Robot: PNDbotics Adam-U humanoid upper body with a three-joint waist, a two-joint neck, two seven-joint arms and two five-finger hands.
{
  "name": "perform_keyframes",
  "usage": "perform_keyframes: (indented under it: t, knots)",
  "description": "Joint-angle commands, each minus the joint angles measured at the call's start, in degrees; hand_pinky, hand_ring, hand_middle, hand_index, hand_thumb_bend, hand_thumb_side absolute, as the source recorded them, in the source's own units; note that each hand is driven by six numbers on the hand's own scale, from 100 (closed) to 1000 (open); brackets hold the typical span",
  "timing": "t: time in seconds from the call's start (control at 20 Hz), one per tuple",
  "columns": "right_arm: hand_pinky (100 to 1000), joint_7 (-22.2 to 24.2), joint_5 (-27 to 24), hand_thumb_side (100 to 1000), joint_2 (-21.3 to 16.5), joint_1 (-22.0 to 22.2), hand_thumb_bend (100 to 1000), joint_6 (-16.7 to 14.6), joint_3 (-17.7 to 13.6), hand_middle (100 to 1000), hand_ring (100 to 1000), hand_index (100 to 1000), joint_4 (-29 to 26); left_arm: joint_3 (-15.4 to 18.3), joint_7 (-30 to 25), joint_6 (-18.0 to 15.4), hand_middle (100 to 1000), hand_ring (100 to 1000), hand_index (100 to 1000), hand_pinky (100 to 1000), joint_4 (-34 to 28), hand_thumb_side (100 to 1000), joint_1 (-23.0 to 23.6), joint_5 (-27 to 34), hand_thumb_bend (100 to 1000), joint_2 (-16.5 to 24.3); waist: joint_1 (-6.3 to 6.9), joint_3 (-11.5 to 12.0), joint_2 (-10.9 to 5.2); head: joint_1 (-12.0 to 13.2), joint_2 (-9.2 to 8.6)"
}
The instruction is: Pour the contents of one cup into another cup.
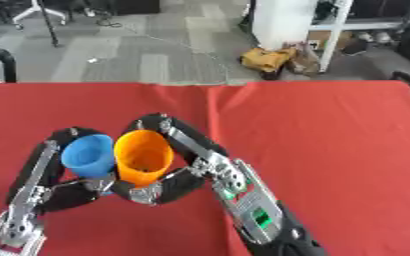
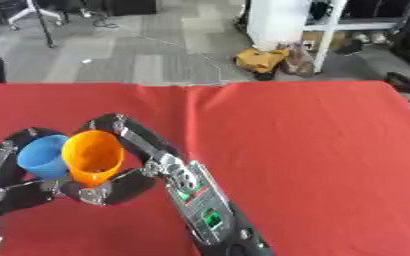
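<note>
Fingers of right hand (image 1: 178, 170) curled round smooth tapered orange cup (image 1: 143, 157); left hand (image 1: 42, 175) fingers wrap blue cup (image 1: 89, 156), rims touching.

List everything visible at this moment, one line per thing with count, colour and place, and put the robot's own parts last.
orange cup: one, orange, lower left of the table, held off-upright with its open mouth facing the camera, touching the blue cup.
blue cup: one, blue, just left of the orange cup, mouth also facing up toward the camera.
tablecloth: one, red, covering the whole table.
floor clutter: yellow and brown items on the grey floor beyond the table's far edge, beside a white unit; what they are cannot be told.
right hand: one, black and silver, fingers curled round the orange cup.
left hand: one, black and silver, fingers curled round the blue cup.
</note>
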Motion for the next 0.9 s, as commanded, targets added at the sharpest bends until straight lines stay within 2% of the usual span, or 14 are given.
perform_keyframes:
  t: [0.05, 0.5, 0.9]
  knots:
    - [496, -1.1, 1.1, 100, 1.4, -1.5, 201, 0.2, 0.1, 195, 397, 250, -1.1, -0.3, -0.2, -0.2, 472, 397, 631, 393, -1.1, 100, -1.4, 0.1, 515, -0.3, 0.18, 0.0, -1.12, 0.1, -0.90]
    - [422, -3.6, 4.0, 100, 2.4, -3.3, 195, -0.5, 0.3, 198, 336, 257, -2.3, -0.4, -0.1, -0.2, 472, 397, 631, 392, -0.9, 100, -2.0, 0.2, 516, -0.6, 0.04, 0.0, -1.27, 0.0, -1.04]
    - [393, -3.7, 5.0, 100, 1.2, -8.8, 171, -1.3, 0.6, 198, 302, 259, -1.2, -1.1, -0.9, -0.3, 472, 395, 631, 391, -0.4, 100, -2.2, -0.1, 519, -0.5, -0.19, 0.0, -1.50, 0.2, -1.03]
